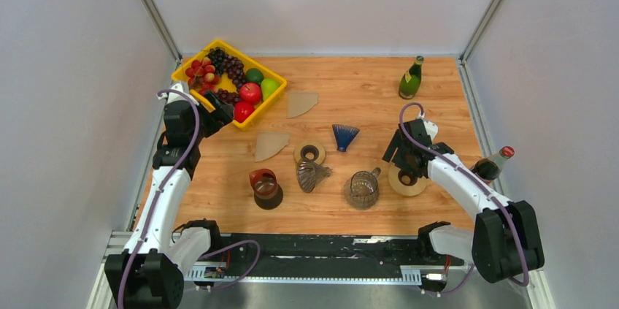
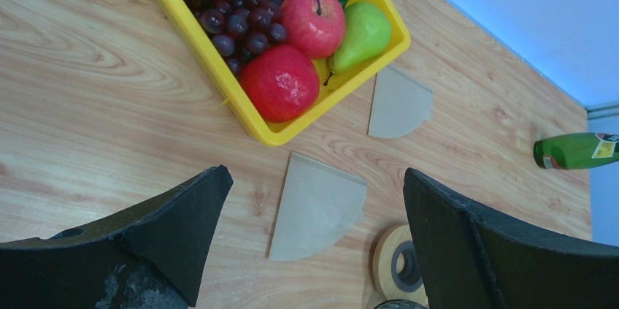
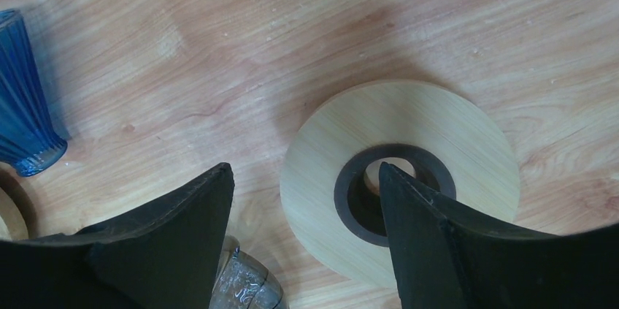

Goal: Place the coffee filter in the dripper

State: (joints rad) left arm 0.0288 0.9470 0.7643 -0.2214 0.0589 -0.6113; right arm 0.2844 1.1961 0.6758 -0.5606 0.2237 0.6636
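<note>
Two brown paper coffee filters lie flat on the wooden table, one (image 1: 271,145) (image 2: 317,207) near the middle and one (image 1: 301,104) (image 2: 398,102) beside the tray. A blue ribbed dripper (image 1: 344,136) (image 3: 22,97) and a grey ribbed dripper (image 1: 312,174) lie on their sides. A red-brown one (image 1: 263,183) stands upright. My left gripper (image 1: 219,112) (image 2: 314,172) hangs open at the front edge of the tray. My right gripper (image 1: 405,169) (image 3: 305,166) is open low over a wooden ring (image 1: 407,183) (image 3: 409,126), one finger over its dark hole, the other outside its rim.
A yellow tray (image 1: 186,75) (image 2: 248,115) of fruit sits at the back left. A green bottle (image 1: 411,79) (image 2: 573,150) stands at the back right, a red-capped bottle (image 1: 493,164) at the right edge. A glass jug (image 1: 363,189) (image 3: 244,287) and a second wooden ring (image 1: 310,153) sit mid-table.
</note>
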